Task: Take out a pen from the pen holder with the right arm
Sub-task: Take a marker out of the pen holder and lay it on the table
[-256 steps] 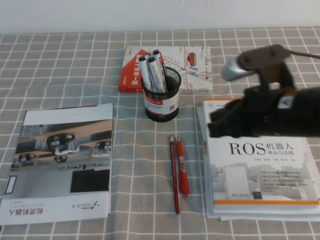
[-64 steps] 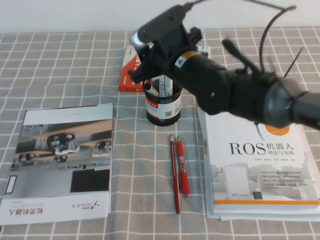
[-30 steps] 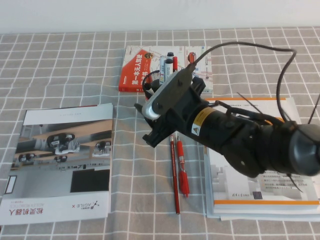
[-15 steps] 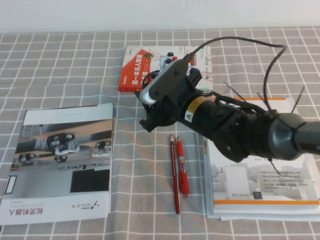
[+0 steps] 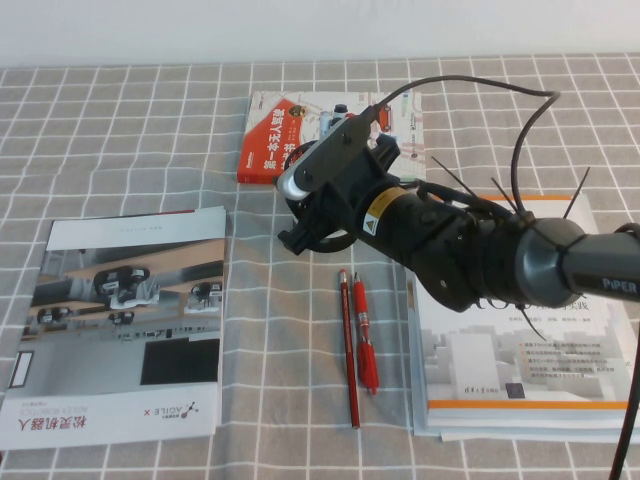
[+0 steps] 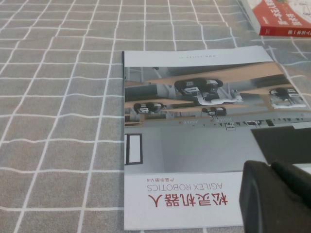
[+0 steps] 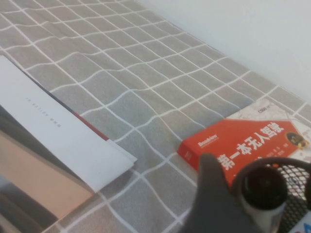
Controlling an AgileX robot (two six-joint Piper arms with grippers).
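Right tool (image 5: pixel 305 232) is hovering wide at the pen holder (image 7: pixel 297 191) (pen (image 7: pixel 265 187) not lifted yet). Left tool (image 6: pixel 279 196) is idling short of the booklet (image 6: pixel 194 145); aperture: cannot tell

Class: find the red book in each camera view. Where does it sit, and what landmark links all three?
High view: red book on the table's far side, behind the right gripper at the pen holder.
Left wrist view: red book beyond the brochure; left gripper short of the brochure.
Right wrist view: red book beside the pen holder's rim.
Shared landmark: the brochure.
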